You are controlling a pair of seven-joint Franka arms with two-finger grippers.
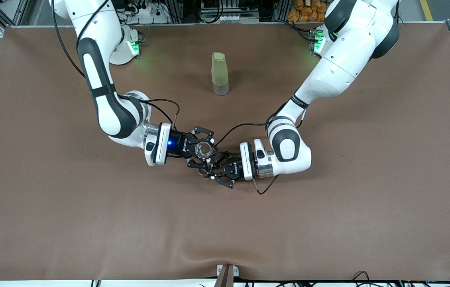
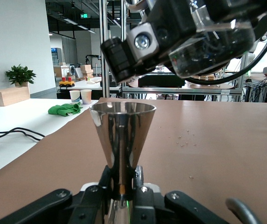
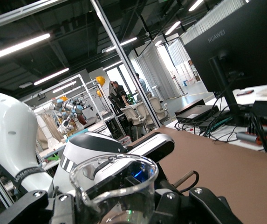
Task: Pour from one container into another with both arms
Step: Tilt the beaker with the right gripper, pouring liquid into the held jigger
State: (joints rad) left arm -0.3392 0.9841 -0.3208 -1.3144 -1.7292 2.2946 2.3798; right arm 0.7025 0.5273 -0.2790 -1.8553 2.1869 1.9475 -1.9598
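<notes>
Gripping beaker [image 1: 203, 150], right gripper [image 1: 201, 148] above jigger [image 2: 122, 135].

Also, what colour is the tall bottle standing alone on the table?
Pale yellow-green, with a clear base; the bottle shows best in the front view.

Both arms are reached inward, right wrist higher, above the desk's middle. The right gripper [image 1: 205, 149] is clamped on a glass beaker [image 1: 203, 150], the left gripper [image 1: 208, 169] on a steel jigger [image 2: 122, 135], just beside it.
</notes>
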